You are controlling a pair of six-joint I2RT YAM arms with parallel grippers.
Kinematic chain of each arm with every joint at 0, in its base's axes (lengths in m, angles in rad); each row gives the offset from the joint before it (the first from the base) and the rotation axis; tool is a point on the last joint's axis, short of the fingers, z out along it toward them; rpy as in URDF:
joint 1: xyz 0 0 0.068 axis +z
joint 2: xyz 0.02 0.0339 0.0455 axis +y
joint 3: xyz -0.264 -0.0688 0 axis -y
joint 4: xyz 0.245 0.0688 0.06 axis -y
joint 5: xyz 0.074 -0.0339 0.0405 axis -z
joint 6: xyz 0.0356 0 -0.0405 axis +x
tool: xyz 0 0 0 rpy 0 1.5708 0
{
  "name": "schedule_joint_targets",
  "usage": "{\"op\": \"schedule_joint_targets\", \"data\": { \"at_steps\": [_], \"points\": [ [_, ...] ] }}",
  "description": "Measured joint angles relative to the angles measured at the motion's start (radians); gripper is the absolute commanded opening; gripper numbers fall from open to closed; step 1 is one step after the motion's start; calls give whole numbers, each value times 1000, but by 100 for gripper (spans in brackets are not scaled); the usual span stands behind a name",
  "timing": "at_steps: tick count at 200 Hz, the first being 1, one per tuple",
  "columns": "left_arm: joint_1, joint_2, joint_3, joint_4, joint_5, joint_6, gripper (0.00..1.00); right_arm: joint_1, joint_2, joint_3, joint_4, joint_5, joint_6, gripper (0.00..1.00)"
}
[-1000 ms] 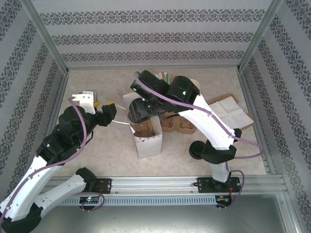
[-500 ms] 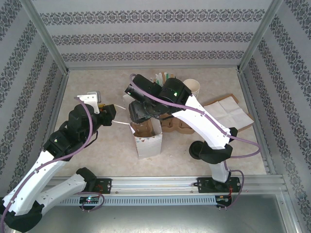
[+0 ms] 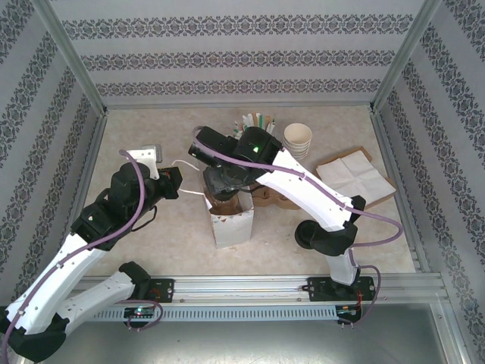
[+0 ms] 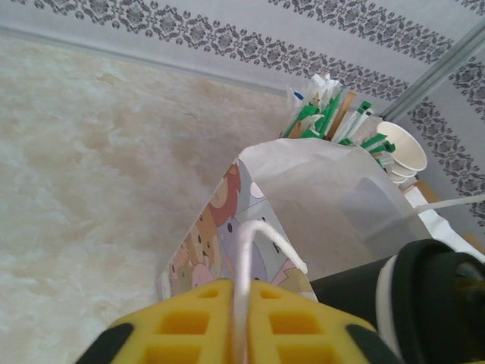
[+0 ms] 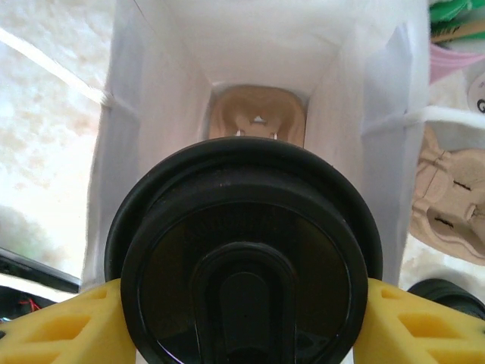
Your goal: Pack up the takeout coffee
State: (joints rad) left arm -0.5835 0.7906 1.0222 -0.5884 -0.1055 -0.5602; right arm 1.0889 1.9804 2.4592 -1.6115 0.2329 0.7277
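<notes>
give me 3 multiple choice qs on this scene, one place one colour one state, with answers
1. Where is the black-lidded cup?
A) on the tabletop
B) at the mouth of the white bag
C) tipped on its side

2. What colour is the bag's handle?
A) white
B) green
C) black

3. How is the left claw?
A) wide open
B) gripping a cup
C) shut on the handle

Answers: B, the right claw holds it over the bag's open inside; A, the handle is plainly white; C, it pinches the handle with no gap.
</notes>
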Motion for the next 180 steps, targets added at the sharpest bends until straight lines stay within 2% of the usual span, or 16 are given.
{"op": "schedule_joint_targets", "data": {
  "at_steps": [23,111,180],
  "points": [
    [0,0,-13,17,33,-25,0,0,1,-23,0,-21,2,48],
    [0,0,-15,19,95,-126,0,-1,3,-87,0,-70,31,48],
    [0,0,-15,14,95,-161,0,-27,7,-124,0,-70,38,47]
  ]
}}
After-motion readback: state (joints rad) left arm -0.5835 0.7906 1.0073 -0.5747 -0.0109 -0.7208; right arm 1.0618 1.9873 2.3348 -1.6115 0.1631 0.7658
